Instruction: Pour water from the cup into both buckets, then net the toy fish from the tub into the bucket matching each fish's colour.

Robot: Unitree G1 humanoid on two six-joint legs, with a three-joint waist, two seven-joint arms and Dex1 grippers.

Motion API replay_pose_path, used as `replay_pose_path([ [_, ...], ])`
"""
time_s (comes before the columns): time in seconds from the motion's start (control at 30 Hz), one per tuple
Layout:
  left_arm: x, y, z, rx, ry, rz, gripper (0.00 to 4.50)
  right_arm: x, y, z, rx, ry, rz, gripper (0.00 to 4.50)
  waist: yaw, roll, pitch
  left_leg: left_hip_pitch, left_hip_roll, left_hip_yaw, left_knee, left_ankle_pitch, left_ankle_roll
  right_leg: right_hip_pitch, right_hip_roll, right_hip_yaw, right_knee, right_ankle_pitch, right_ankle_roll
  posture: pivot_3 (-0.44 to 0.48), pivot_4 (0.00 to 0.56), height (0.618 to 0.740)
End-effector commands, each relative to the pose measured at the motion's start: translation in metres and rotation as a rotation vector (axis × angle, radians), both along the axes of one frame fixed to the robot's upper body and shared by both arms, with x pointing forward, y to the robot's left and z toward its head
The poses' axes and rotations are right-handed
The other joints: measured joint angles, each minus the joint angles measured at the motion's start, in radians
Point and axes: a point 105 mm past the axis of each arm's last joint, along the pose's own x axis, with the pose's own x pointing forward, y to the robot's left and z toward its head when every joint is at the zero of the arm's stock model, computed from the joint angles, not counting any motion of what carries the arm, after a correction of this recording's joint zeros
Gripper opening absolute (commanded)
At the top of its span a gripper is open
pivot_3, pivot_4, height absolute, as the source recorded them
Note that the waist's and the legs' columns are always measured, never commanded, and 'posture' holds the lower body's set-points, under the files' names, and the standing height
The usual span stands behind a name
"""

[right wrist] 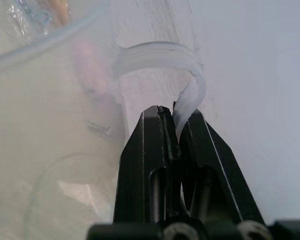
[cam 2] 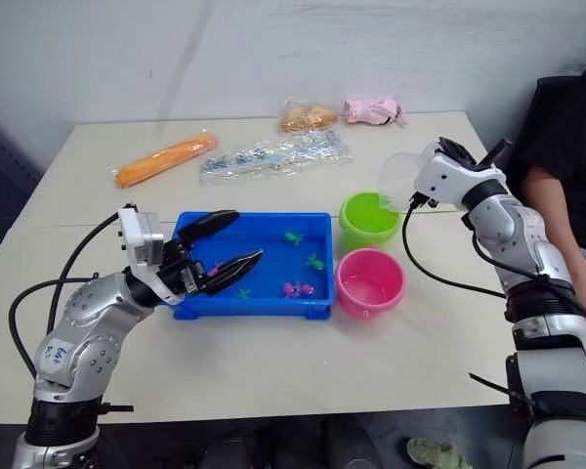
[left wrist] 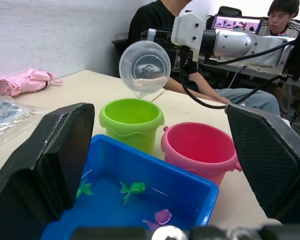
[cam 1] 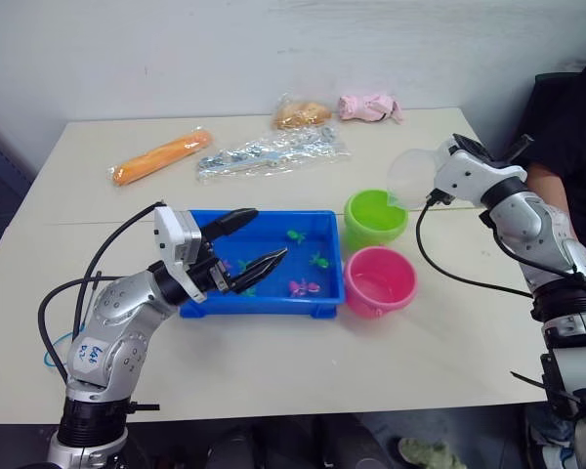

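The right hand (right wrist: 176, 120) is clamped shut on the thin handle of the cup (left wrist: 145, 66), and the cup is tipped over with its spout right above the lime green bucket (cam 1: 375, 217); the pink bucket (cam 1: 379, 281) sits just beside it, touching or nearly so, and already looks to have water in the bottom. Biggest worry for me is that grip; it's a narrow pinch on a curved strip of plastic, so the cup could swivel between the fingers as the weight shifts and send water onto the bench (cam 1: 273, 362) instead of into the pail. Second worry: the spout hangs near the far rim of the green bucket rather than over its middle (hard to judge from the head views), so a fast tilt could overshoot.

The left hand (cam 1: 249, 242) is wide open and holding nothing, hovering over the left end of the blue tub (cam 1: 317, 305) where the toy fish (cam 1: 303, 286) float; if it drops it could bump the tub rim and slosh things. I can't spot the net anywhere.

Room-wise: the near side of the bench is bare and so is the stretch to the right of the buckets; the far side has an orange bag (cam 1: 162, 155), a clear packet (cam 1: 271, 153) and a pink bundle (cam 1: 368, 106), well apart from the action. A person (cam 1: 571, 137) sits close by the right arm, so not much swing room there.
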Motion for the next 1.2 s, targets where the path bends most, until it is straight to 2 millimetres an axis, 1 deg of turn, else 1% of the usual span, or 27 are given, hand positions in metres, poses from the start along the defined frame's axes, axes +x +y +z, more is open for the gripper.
replay_pose_path([
  [0.03,-0.004,0.001,0.005,0.018,-0.043,0.001,4.50,-0.005,0.004,0.024,-0.092,-0.123,0.000,0.16,-0.001,0.000,0.000,0.000,0.000,0.000,0.000,0.000,0.000,0.000,0.000,0.000,0.000,0.000,0.000,0.000,0.150,0.740],
  [0.33,-0.006,0.001,0.004,0.022,-0.047,-0.003,4.50,-0.006,0.009,0.026,-0.186,-0.185,-0.001,0.16,-0.003,0.000,0.000,0.000,0.000,0.000,0.000,0.000,0.000,0.000,0.000,0.000,0.001,0.000,0.000,0.000,0.150,0.740],
  [0.43,-0.007,0.001,0.004,0.023,-0.049,-0.004,4.50,-0.007,0.014,0.028,-0.231,-0.217,0.011,0.16,-0.002,0.000,0.000,0.000,0.000,0.000,0.000,0.000,0.000,0.000,0.000,0.000,0.001,0.000,0.000,0.000,0.150,0.740],
  [0.57,-0.007,0.001,0.004,0.025,-0.051,-0.004,4.50,-0.008,0.015,0.030,-0.246,-0.244,0.016,0.16,-0.003,0.000,0.000,0.000,0.000,0.000,0.000,0.000,-0.001,0.000,0.000,0.000,0.001,0.000,0.000,0.000,0.150,0.740],
  [0.63,-0.007,0.001,0.004,0.024,-0.053,-0.003,4.50,-0.010,0.016,0.034,-0.266,-0.281,0.019,0.16,-0.004,0.000,0.000,0.000,0.000,0.000,0.000,0.000,-0.001,0.000,0.000,0.000,0.001,0.000,0.000,0.000,0.150,0.740],
  [0.9,-0.009,-0.002,0.007,0.002,-0.068,-0.018,4.50,-0.010,0.020,0.041,-0.297,-0.340,0.023,0.16,-0.007,0.000,0.000,0.000,0.000,0.000,0.000,0.000,-0.001,-0.001,0.000,0.000,0.002,0.000,-0.001,0.000,0.150,0.740],
  [1.2,-0.008,-0.001,0.007,-0.001,-0.075,-0.007,4.50,-0.012,0.019,0.044,-0.306,-0.379,0.026,0.16,-0.009,0.000,0.000,0.000,0.000,0.000,0.001,0.000,-0.001,-0.001,0.000,0.000,0.003,0.000,-0.001,0.000,0.150,0.740],
])
